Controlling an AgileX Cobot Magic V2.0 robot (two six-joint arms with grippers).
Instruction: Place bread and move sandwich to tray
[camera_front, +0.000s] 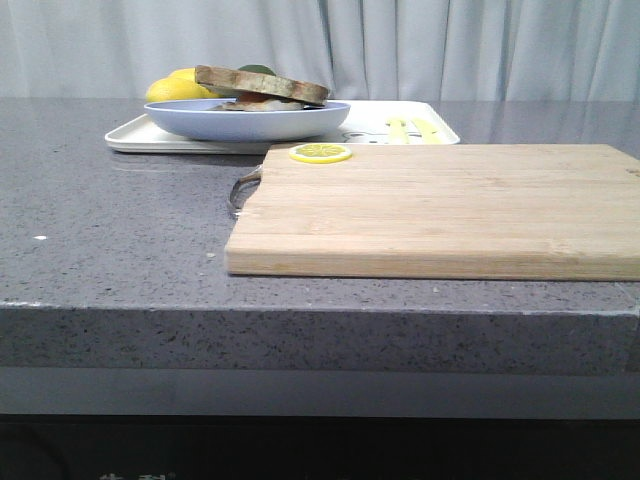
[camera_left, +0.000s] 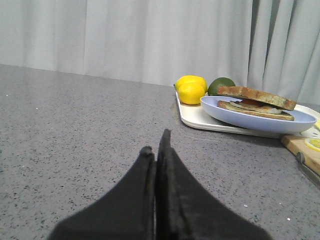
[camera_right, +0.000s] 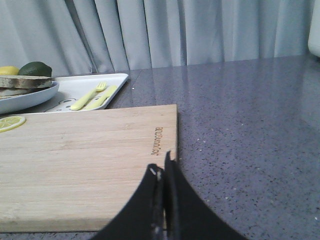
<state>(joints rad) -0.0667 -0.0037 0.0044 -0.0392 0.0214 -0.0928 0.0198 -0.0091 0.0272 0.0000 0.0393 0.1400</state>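
Observation:
The sandwich (camera_front: 262, 88) lies on the round light-blue plate (camera_front: 250, 122), and the plate stands on the white tray (camera_front: 150, 136) at the back left. Its top slice of bread (camera_left: 255, 96) rests on the egg filling. The sandwich (camera_left: 256, 103), plate (camera_left: 260, 120) and tray (camera_left: 197, 119) show in the left wrist view, and the tray (camera_right: 80, 90) in the right wrist view. My left gripper (camera_left: 156, 145) is shut and empty over the bare counter, well short of the tray. My right gripper (camera_right: 164, 165) is shut and empty at the wooden cutting board's near right corner. Neither gripper shows in the front view.
The wooden cutting board (camera_front: 440, 205) lies in front of the tray, with a lemon slice (camera_front: 320, 153) at its far left corner. Two lemons (camera_left: 191, 90) and a green fruit (camera_left: 220, 85) sit behind the plate. A yellow fork and knife (camera_right: 92, 96) lie on the tray.

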